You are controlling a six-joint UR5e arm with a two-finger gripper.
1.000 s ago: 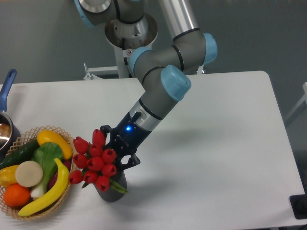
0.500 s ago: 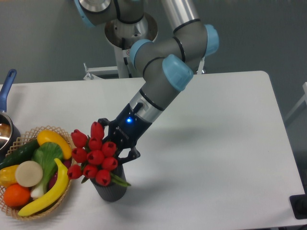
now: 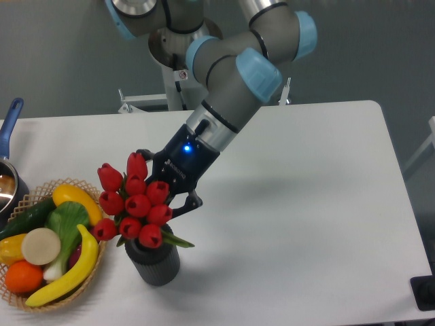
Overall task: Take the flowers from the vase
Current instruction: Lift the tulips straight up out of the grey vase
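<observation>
My gripper [image 3: 165, 195] sits high over the table [image 3: 306, 204], behind the flowers [image 3: 134, 204], fingers closed round the bunch just under the buds, w/ a blue light lit on the wrist above it. The bunch is in my grasp, red buds tilted toward the left, a green leaf sticking out to the right. The buds sit right above the mouth of the vase [image 3: 155, 261]; can't tell if the stem ends are inside it, as the buds hide them. Vase stands upright on the table, dark grey, ribbed sides. Just beside it on the left is a wicker basket [image 3: 87, 282] w/ fruit & veg. A pan w/ blue handle [image 3: 9, 125] is at the far left edge
</observation>
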